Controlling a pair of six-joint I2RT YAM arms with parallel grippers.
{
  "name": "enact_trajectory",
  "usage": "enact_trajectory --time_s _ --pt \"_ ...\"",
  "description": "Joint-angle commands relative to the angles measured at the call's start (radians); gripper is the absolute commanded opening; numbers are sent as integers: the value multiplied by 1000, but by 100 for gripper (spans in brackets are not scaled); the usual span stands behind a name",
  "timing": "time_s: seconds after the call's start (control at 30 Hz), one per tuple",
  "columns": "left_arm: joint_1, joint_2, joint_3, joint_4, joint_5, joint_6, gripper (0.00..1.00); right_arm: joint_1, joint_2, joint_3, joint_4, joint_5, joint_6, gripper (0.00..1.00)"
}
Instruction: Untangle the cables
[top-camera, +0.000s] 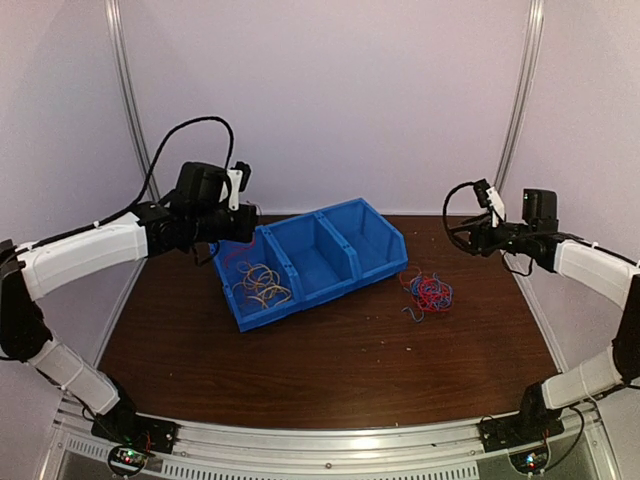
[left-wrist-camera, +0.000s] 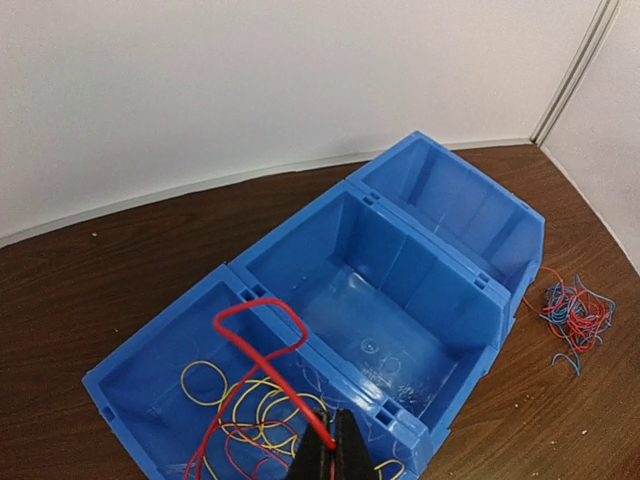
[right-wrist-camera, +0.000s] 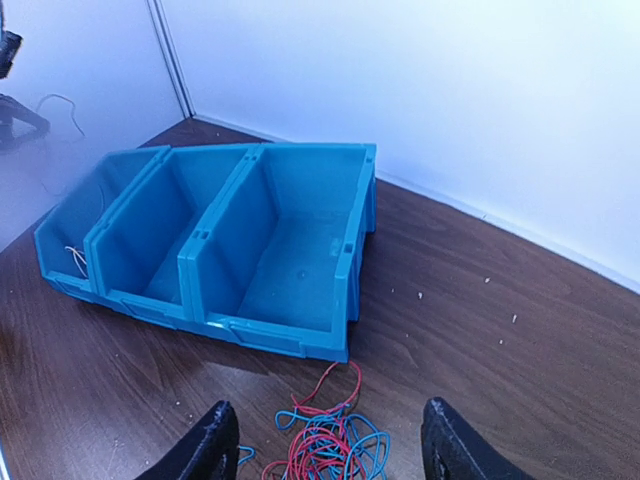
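Note:
A three-compartment blue bin (top-camera: 385, 238) sits mid-table. Its left compartment holds loose yellow cables (top-camera: 262, 285) with some red strands among them. My left gripper (left-wrist-camera: 335, 432) hangs over that compartment, shut on a red cable (left-wrist-camera: 255, 340) that loops up and trails down into the yellow cables (left-wrist-camera: 245, 400). A tangle of red and blue cables (top-camera: 427, 292) lies on the table right of the bin. My right gripper (right-wrist-camera: 325, 420) is above the tangle (right-wrist-camera: 335, 450), open and wide, with nothing between its fingers.
The bin's middle compartment (left-wrist-camera: 380, 320) and right compartment (left-wrist-camera: 460, 205) hold no cables. White walls close off the back and sides of the brown table (top-camera: 330, 370). The bin's right end lies just left of the tangle.

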Motion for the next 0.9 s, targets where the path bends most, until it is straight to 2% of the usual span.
enact_trajectory --time_s 0.0,0.1,0.17,0.27,0.37,0.6,0.67,0.87 --pt "27 83 33 66 113 10 0 -12 -31 -19 89 -87 -9 63" --pt "53 140 16 190 261 -4 0 -11 -5 -17 94 -142 -8 63" --pt "72 191 35 208 284 -32 0 -12 4 -13 90 -158 -10 63" --pt "94 256 84 155 264 -33 0 -12 -3 -12 84 -155 -16 63" --pt "127 293 150 25 213 -28 0 -12 -22 -18 87 -156 -23 63" --pt "132 268 216 -177 114 -2 0 -11 -20 -21 90 -171 -28 63" --pt "132 236 209 -216 76 -11 0 -11 -13 -19 86 -176 -29 63" --pt "132 123 97 -188 43 -13 0 -11 -10 -19 84 -182 -31 63"
